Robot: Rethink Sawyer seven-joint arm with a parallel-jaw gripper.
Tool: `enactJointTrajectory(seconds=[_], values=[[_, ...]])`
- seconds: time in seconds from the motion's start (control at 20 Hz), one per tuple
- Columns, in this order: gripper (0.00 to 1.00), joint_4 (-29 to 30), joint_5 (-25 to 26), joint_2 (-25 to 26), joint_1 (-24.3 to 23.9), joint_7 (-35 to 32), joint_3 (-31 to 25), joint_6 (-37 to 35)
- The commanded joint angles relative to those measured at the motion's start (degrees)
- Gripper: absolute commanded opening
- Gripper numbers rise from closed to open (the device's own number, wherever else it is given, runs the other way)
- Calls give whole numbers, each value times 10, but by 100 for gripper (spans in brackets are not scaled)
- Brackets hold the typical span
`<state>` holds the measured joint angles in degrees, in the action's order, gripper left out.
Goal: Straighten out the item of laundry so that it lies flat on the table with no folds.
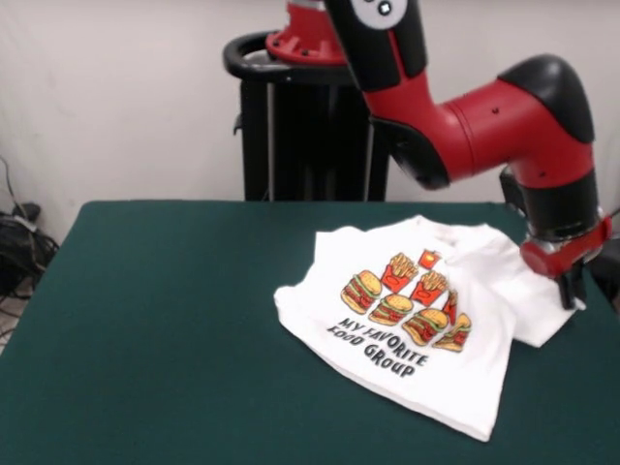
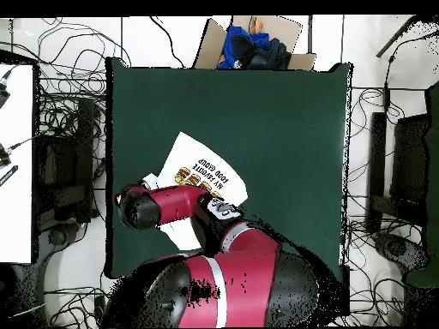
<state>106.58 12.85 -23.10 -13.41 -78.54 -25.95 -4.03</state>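
Note:
The white T-shirt (image 1: 417,320) lies print side up on the right part of the dark green table (image 1: 174,320). The burgers, fries and black lettering show. Its body looks mostly flat, with the hem toward the camera. The sleeve (image 1: 528,305) on the right lies out over the cloth toward the table's right edge. My gripper (image 1: 572,289) is low at that sleeve's outer end, touching or just above it. In the overhead view the shirt (image 2: 201,171) is partly hidden under my arm (image 2: 163,206), which also hides the gripper.
The black pedestal (image 1: 300,126) stands behind the table's far edge. In the overhead view a cardboard box with blue cloth (image 2: 253,43) sits beyond the table's far edge. Cables lie on the floor around the table (image 2: 274,128). A white surface (image 2: 13,163) is at the left.

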Motion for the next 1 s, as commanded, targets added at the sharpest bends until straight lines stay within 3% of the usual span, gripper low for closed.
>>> enactJointTrajectory(seconds=[0.05,0.4,1.0], values=[[0,12,-4,3,11,-88,-27,-22],[0,-18,-35,33,43,-97,14,-73],[0,-4,-50,27,50,-109,10,-81]])
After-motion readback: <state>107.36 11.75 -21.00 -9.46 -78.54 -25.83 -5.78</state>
